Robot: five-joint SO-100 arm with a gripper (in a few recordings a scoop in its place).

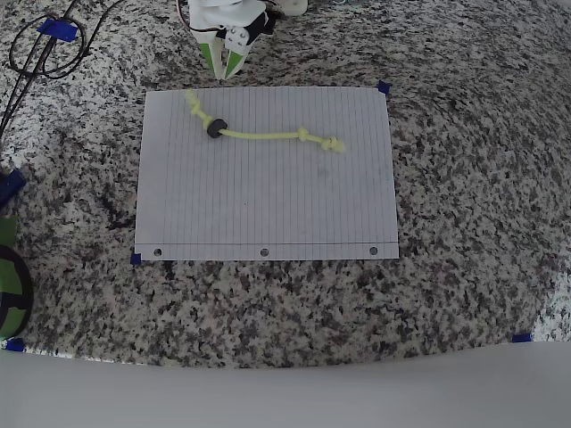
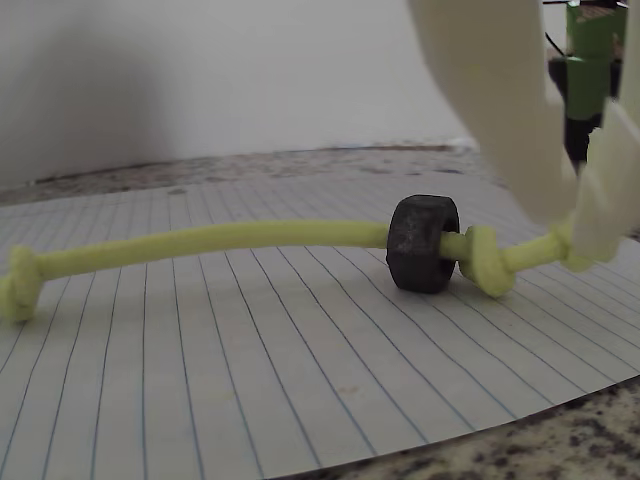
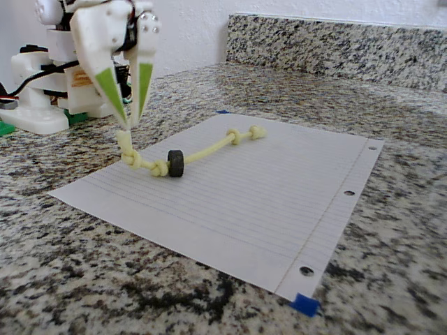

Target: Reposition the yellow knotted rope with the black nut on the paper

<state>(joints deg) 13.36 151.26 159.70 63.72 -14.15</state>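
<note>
In the fixed view the gripper (image 3: 127, 125), white with green-tipped fingers, is beside one end of the yellow knotted rope (image 3: 202, 149), not holding it. From there the rope runs to a knot, passes through the black nut (image 3: 175, 163), and lies flat toward two o'clock, ending in two more knots. In the overhead view the rope (image 1: 263, 135) crosses the sheet's upper half, nut (image 1: 215, 127) at about ten o'clock from the paper's middle. The paper (image 1: 268, 205) lies on a speckled granite counter (image 1: 464, 178), its corners held by blue tape (image 3: 304, 304).
</note>
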